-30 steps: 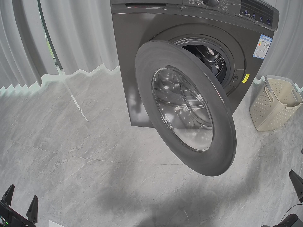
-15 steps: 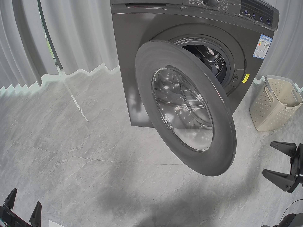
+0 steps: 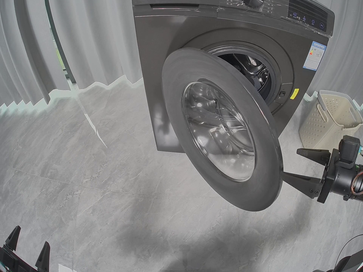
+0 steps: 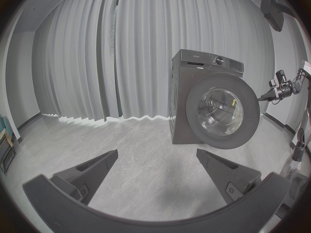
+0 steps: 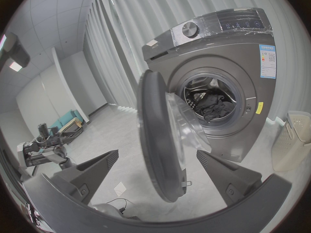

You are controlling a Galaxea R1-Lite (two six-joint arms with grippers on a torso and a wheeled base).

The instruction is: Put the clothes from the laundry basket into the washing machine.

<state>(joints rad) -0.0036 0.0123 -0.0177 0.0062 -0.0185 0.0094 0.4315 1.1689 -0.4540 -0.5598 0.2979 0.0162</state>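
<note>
Open washing machine (image 3: 159, 57); dark clothes (image 5: 212, 106) seemingly inside

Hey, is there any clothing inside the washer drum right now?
Yes, dark clothes lie inside the washing machine, visible past its open door.

- Long pale grey pleated curtains (image 3: 94, 31) fill the upper left of the head view, reaching down to the floor.
- A narrow gap (image 3: 59, 57) between two panels at upper left shows a dark frame and a sliver of green.
- The glossy grey marble-patterned tile floor (image 3: 94, 178) spreads across the lower half, crossed by thin joints and brighter under the hems.
- In the right wrist view a white panelled ceiling (image 5: 51, 20) sits at upper left, above a plain white wall (image 5: 39, 97) and a teal sofa (image 5: 66, 117) at middle left.
</note>
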